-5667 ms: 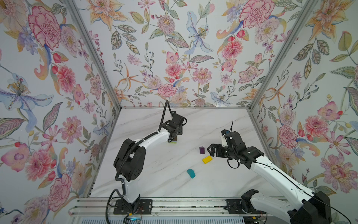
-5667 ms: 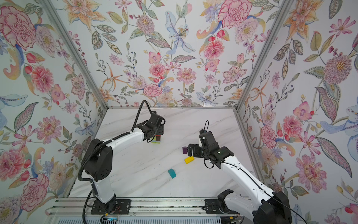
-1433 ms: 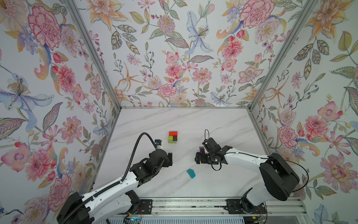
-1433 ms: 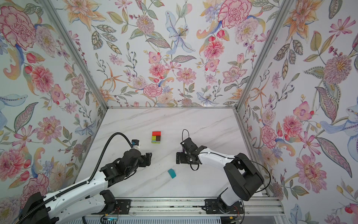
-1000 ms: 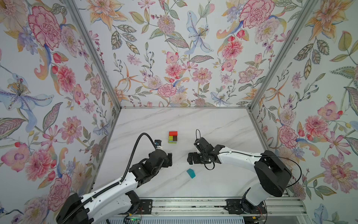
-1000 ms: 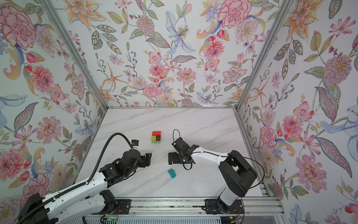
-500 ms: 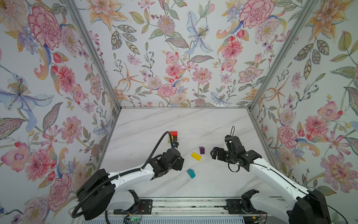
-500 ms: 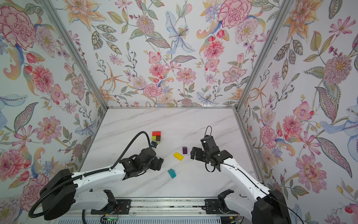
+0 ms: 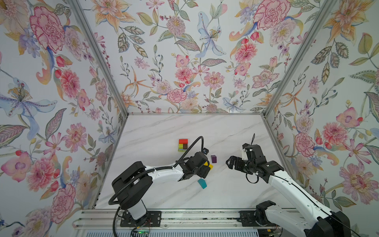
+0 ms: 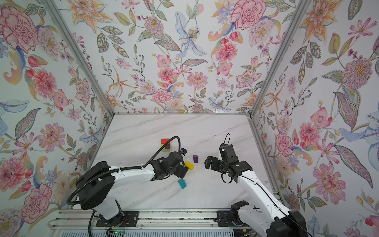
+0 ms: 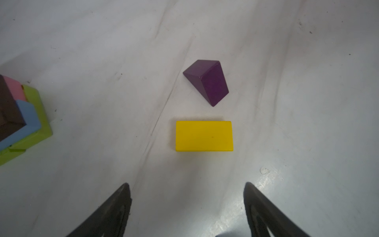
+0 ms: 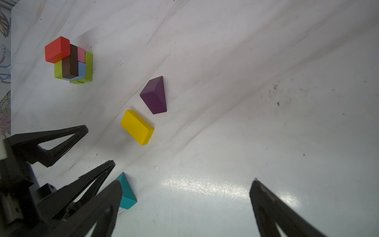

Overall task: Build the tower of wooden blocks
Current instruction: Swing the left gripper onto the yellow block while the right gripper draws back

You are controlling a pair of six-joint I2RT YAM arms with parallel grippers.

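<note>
In a top view, shows the tower (image 9: 183,145) standing on the table (image 9: 155,131) near the left gripper (image 9: 205,172), itself hiding most of the yellow block (image 9: 210,166), with purple block (image 9: 214,158), teal block (image 9: 202,183) and right gripper (image 9: 231,162) apart. From the left wrist, shows fingers (image 11: 110,213) spread wide, empty, short of the yellow block, tower cut off at the edge. From the right wrist, shows fingers (image 12: 270,211) wide apart, empty, teal block partly hidden behind one.
</note>
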